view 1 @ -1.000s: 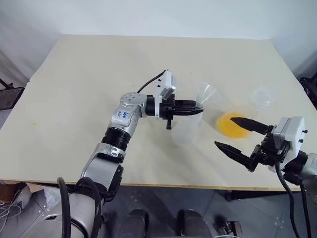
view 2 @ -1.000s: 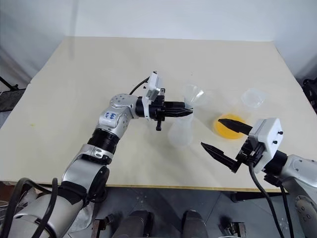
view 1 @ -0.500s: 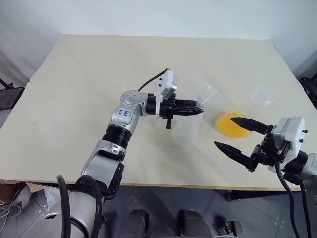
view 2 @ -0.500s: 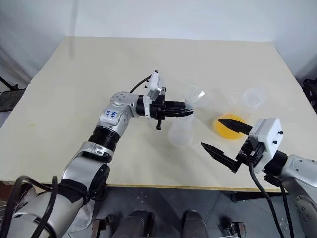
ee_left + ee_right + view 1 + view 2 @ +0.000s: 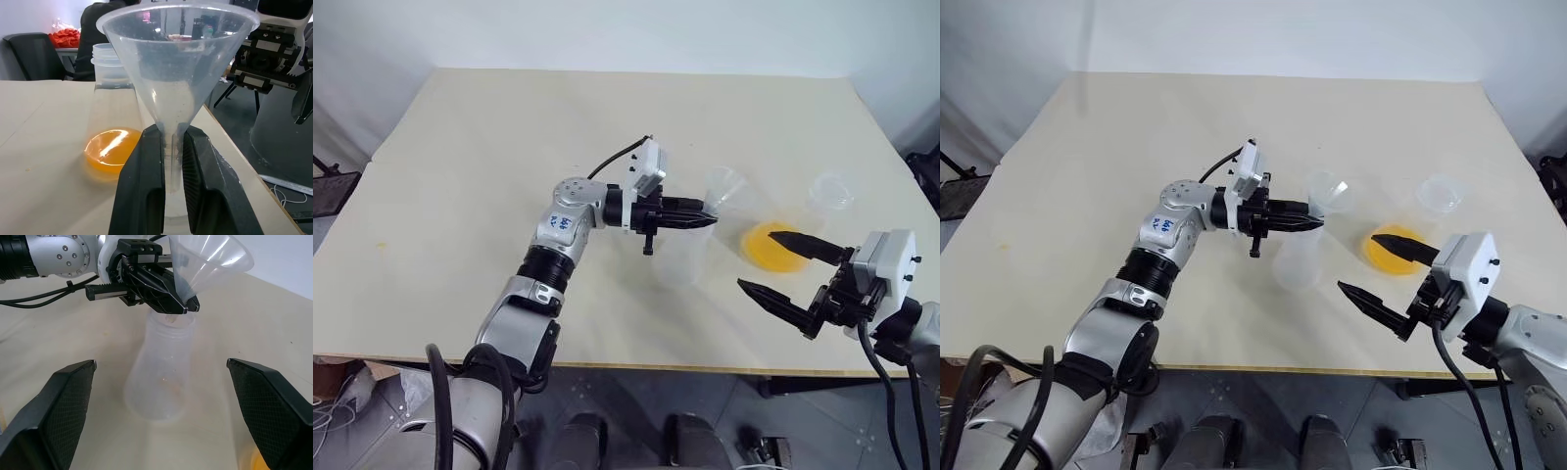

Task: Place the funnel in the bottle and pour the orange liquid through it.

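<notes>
- Pale beige table (image 5: 489,147): the clear conical plastic bottle (image 5: 161,372) stands mid-table, orange liquid (image 5: 770,245) in its twin beside it.
- Left gripper (image 5: 188,306), clamped on the small clear plastic funnel (image 5: 210,257), holds the stem over the neck; lower it straight.
- Right gripper (image 5: 778,264) waits with jaws wide.

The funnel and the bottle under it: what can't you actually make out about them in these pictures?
- Funnel stem tip: right wrist view, covered by the left gripper; whether it has entered the bottle neck is unclear.
- Same stem: left wrist view, lower end hidden between the gripper's fingers.
- Bottle: head views, the clear walls barely show.
</notes>
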You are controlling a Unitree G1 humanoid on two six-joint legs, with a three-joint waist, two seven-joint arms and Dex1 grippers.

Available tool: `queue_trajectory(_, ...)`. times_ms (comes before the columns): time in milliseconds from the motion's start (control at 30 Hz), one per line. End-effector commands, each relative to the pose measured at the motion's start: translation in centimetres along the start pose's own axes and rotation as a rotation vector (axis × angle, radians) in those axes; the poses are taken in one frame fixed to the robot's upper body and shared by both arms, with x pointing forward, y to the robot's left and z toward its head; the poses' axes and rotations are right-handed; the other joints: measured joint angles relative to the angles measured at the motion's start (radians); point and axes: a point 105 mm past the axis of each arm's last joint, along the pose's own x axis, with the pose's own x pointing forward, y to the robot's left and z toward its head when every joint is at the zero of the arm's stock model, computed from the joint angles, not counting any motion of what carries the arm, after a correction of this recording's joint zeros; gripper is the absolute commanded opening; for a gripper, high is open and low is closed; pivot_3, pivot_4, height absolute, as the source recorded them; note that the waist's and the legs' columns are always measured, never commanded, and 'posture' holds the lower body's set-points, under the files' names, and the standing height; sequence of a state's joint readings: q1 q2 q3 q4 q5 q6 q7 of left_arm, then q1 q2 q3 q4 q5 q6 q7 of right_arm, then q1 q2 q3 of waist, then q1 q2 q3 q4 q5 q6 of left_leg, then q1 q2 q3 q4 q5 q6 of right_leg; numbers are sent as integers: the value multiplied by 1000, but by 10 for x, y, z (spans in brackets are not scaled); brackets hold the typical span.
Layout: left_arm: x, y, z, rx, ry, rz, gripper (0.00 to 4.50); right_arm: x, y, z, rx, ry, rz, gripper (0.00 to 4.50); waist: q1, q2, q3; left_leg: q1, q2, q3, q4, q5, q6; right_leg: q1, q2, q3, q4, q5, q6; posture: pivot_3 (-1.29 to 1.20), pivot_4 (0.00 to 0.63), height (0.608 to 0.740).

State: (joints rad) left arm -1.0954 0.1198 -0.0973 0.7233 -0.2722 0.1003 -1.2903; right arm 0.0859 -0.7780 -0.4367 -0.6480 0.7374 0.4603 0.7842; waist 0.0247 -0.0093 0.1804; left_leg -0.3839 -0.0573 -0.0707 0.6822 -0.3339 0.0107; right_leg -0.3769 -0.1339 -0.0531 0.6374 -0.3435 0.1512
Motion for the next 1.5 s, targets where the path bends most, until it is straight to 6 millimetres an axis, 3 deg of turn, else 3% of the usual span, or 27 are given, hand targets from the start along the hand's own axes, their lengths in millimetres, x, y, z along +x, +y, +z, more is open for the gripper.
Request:
queue_trajectory(33,4,0,9,33,1,-19,174,-2,-1,11,-45,-20,1,4500,0,0,0,0,0,0,0,0,0,0,0,0,0,0,0,0,150,740)
queue_trajectory(133,3,-1,8,29,2,-21,174,-1,-2,11,-47,-20,4,4500,0,0,0,0,0,0,0,0,0,0,0,0,0,0,0,0,150,740)
queue_trajectory(333,2,1,9,31,-2,-2,2089,0,-3,12,-48,-20,9,4500,0,0,0,0,0,0,0,0,0,0,0,0,0,0,0,0,150,740)
queue_trajectory(600,0,1,13,36,-17,4,4341,0,-4,12,-52,-16,12,4500,0,0,0,0,0,0,0,0,0,0,0,0,0,0,0,0,150,740)
queue_trajectory(633,0,1,14,36,-20,2,4464,-1,-5,12,-53,-15,12,4500,0,0,0,0,0,0,0,0,0,0,0,0,0,0,0,0,150,740)
queue_trajectory(1200,-6,-9,19,46,-29,-6,4464,-1,-7,13,-61,-12,17,4500,0,0,0,0,0,0,0,0,0,0,0,0,0,0,0,0,150,740)
queue_trajectory(1500,-19,-1,22,54,-29,67,4464,-4,-10,11,-60,6,12,4500,-1,0,0,0,1,0,0,0,0,0,0,0,0,0,0,0,150,740)
